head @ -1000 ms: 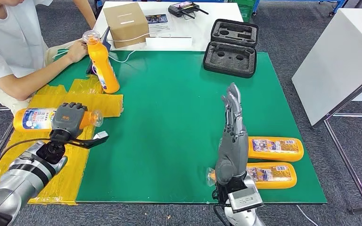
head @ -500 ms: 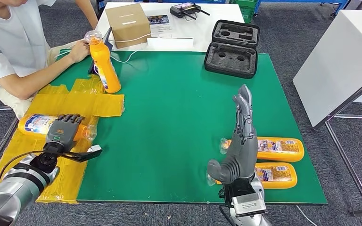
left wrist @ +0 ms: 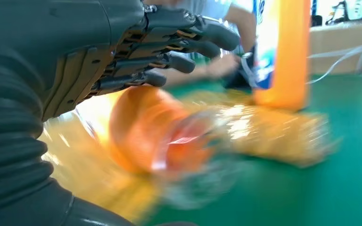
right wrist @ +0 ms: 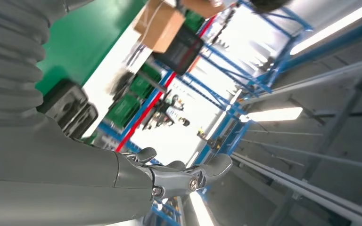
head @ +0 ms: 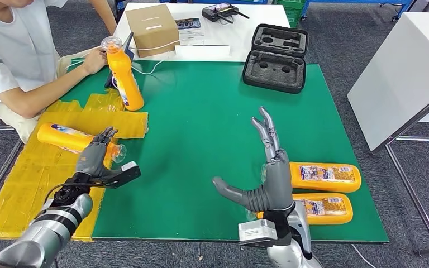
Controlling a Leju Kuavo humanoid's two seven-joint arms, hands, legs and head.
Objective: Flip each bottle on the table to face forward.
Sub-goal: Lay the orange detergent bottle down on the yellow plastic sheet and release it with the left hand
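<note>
Grey left robot hand (head: pixel 98 153) moves open-fingered just over lying bottle (head: pixel 67 137); right robot hand (head: pixel 269 173) splayed, empty.

Both hands (head: pixel 98 155) (head: pixel 273 178) empty, fingers (head: pixel 265 131) spread.

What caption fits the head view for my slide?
Left hand moves over a lying orange bottle on yellow tape; right hand open above the green mat.

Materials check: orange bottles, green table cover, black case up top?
Standing bottle: looks like glossy orange plastic, clear cap, printed label. The lying bottle beside the left hand looks the same. Table cover: matte green, flat, probably felt or rubber mat; can't tell which. Open case: dark grey foam lining with cut-outs, shell probably fabric or moulded.
</note>
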